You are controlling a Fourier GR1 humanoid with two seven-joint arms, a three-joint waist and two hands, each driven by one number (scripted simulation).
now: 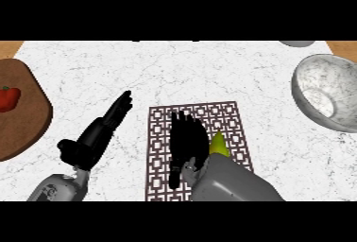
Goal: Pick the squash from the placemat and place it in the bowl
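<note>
A yellow-green squash lies on the patterned brown placemat in the middle of the counter, mostly hidden by my right forearm. My right hand hovers over the placemat just left of the squash, fingers straight and pointing away from me, not closed on it. The marbled grey bowl sits at the far right. My left hand rests open to the left of the placemat, fingers stretched toward the upper right.
A round wooden cutting board lies at the left edge with a red pepper on it. A grey object peeks in at the top right. The white marble counter spreads behind the placemat.
</note>
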